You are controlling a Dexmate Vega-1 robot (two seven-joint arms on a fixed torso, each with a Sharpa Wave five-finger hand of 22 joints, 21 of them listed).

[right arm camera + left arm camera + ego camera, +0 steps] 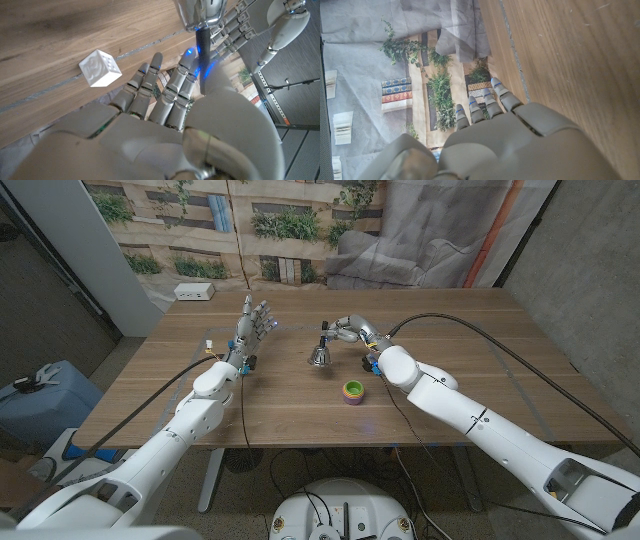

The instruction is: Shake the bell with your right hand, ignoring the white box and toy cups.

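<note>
Right hand [347, 328] holds bell [320, 355] by dark handle, near table [480, 370] centre; you appear to have it lifted, bell mouth down, free to swing for shaking. Left hand [253, 323] stands well left, fingers spread, holding nothing, clear of swing path. White box [194, 291] sits at far-left corner; toy cups [353, 391] sit near side of bell. Leave both alone.
</note>
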